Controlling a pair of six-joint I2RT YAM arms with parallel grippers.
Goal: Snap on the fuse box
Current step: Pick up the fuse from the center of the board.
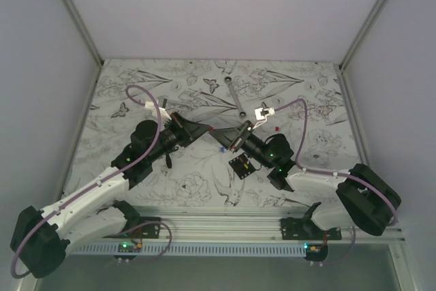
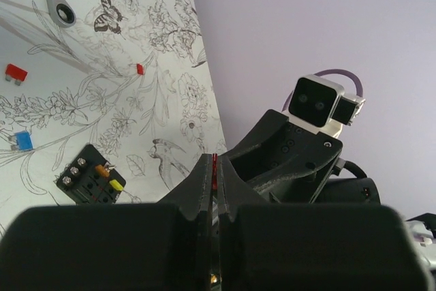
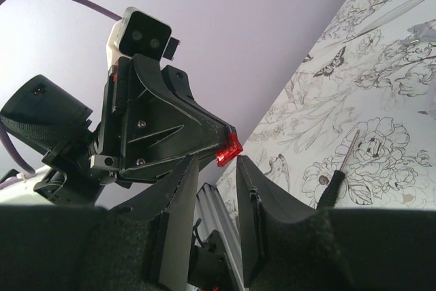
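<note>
- Fuse box (image 1: 240, 164): black, lies flat on the floral surface (image 1: 136, 80), in front of the right arm's base. Nothing touches it.
- Left wrist view: box (image 2: 92, 175) shows orange and yellow bits plus a row of small screws on top.
- Left end effector (image 1: 208, 129): up off the surface, beyond the box and to its left. Clenched tight on a small red fuse (image 1: 212, 129), which pokes out at the tips (image 2: 214, 163).
- Right end effector (image 1: 236, 135): just beyond the box, nose to nose w/ the left one. Released, fingers (image 3: 255, 189) apart, grasping nothing.
- Right wrist view: held red fuse (image 3: 229, 149) sits at the mouth of the right end effector's (image 3: 216, 168) gap, just past its tips. Can't tell if it touches either finger.
- Blue fuse (image 1: 221, 148): on the surface, just beyond the box, slightly left.
- Loose red fuse (image 1: 276, 128): on the surface, beyond the box and to its right.
- Wrench (image 1: 235, 97): flat on the surface, well beyond the box, toward the back wall.
</note>
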